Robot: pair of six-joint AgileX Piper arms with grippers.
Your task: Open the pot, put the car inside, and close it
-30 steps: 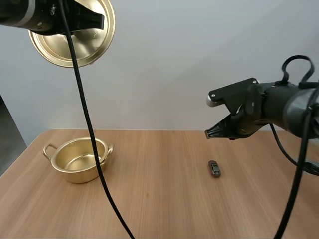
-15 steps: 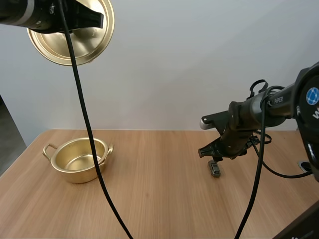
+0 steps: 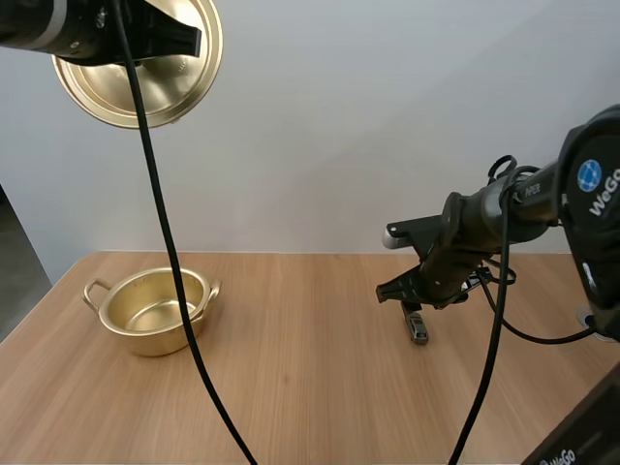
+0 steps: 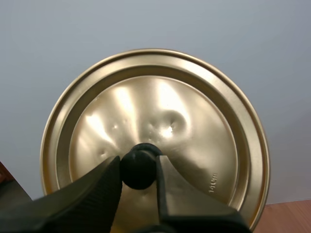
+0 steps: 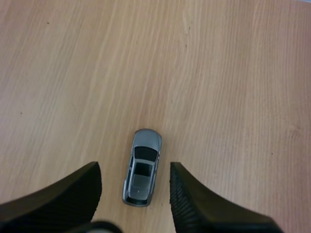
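Note:
The gold pot [image 3: 155,310] stands uncovered on the wooden table at the left. Its gold lid [image 3: 140,68] hangs high above, my left gripper [image 4: 138,170] shut on the black knob [image 4: 139,169]. A small grey toy car [image 3: 418,327] lies on the table right of centre. My right gripper [image 3: 412,308] hovers directly over the car, open. Seen from the right wrist, the car [image 5: 142,167] lies lengthwise between the two spread fingers [image 5: 63,194], not touched by either.
Bare wooden tabletop [image 3: 300,368] stretches between the pot and the car. The table's left edge runs close beside the pot.
My right arm has come down and slightly left from above the car until its open fingers straddle it. The left arm and lid stayed still.

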